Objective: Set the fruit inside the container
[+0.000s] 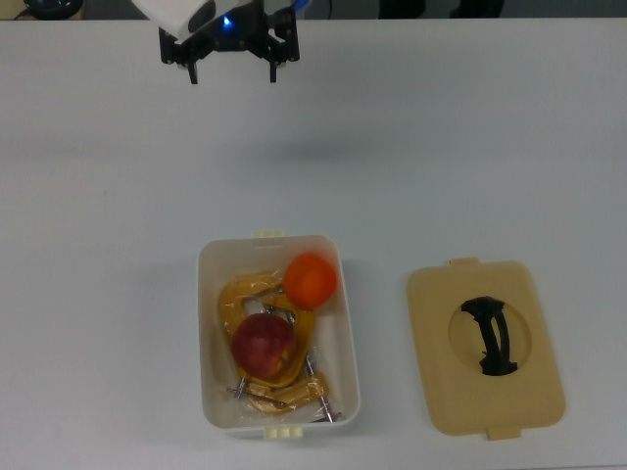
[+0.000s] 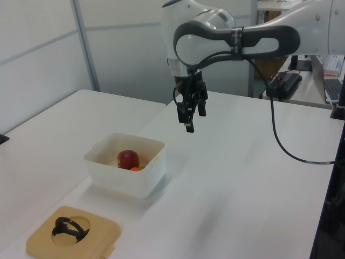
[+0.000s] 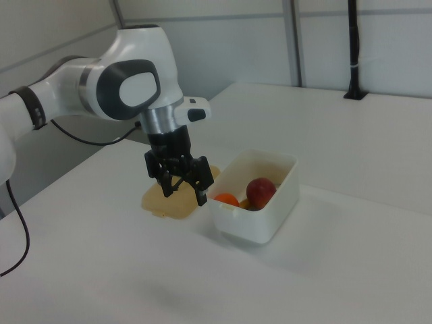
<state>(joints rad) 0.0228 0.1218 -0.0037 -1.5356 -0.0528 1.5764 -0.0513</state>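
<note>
Two fruits are sitting inside the one white tub [image 1: 348, 343]: a dark red apple [image 1: 263, 343] with a dull, slightly mottled skin, and a smooth, bright orange [image 1: 311, 279] with a faint sheen. The orange is resting against the tub's wall at the top view's upper right, and the apple is lying just below and to the top view's left of it, the two close together. Under and around them yellow-orange metal C-clamps [image 1: 257, 299] are lying with their silver screw ends poking out near the tub's lower end; I can make out at least two, though they are overlapping too much to count surely. The tub itself is rectangular plastic with rounded corners and a small beige latch tab on each short end.

One flat tan lid [image 1: 485, 345] is lying on the white counter [image 1: 470, 166] just beside the tub, on the top view's right, not touching it. It is a rounded rectangle with a round recess holding a black handle [image 1: 488, 335].

The single white arm is holding its black pincer [image 1: 233, 70] in the air well away from the tub, over bare counter at the top view's upper edge. Its two fingers are spread apart, gripping nothing.
</note>
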